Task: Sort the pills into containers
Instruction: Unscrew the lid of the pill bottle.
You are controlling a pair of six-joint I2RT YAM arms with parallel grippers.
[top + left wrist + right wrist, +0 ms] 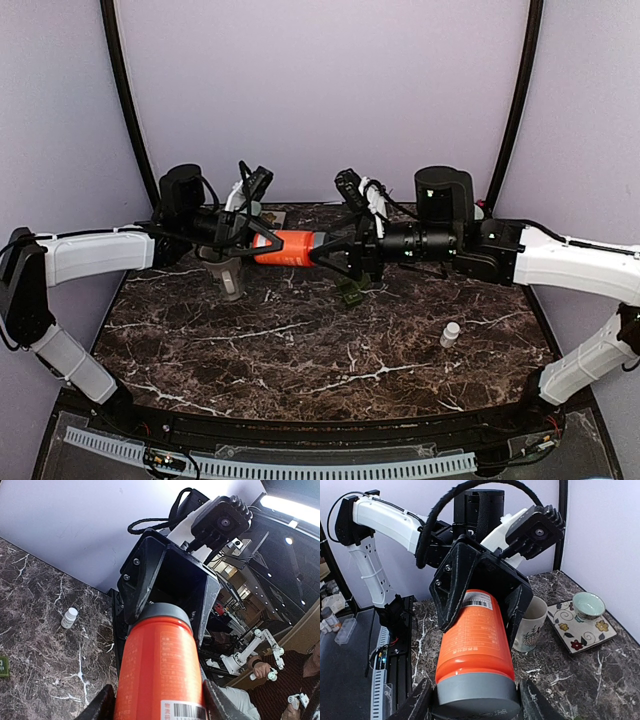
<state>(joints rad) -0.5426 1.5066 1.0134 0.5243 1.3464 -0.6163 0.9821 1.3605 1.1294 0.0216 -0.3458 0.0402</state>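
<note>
Spanning the gap above the marble table (300, 380), the orange bottle (290, 248) hung level, left gripper (258, 243) clamped on its glossy body. Sorting looked unstarted.

Left wrist view: a small white vial (69, 618) stood well apart.

Right wrist view: the right gripper (477, 700) pinched the matte grey cap (477, 692); a cylindrical ceramic mug (532, 625) stood behind.

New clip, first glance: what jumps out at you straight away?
An orange bottle hangs level in mid-air over the back of the marble table. It is held between both arms, with the left hand gripping its base end and the right hand around its grey cap. A small white bottle stands alone on the table's right side.
</note>
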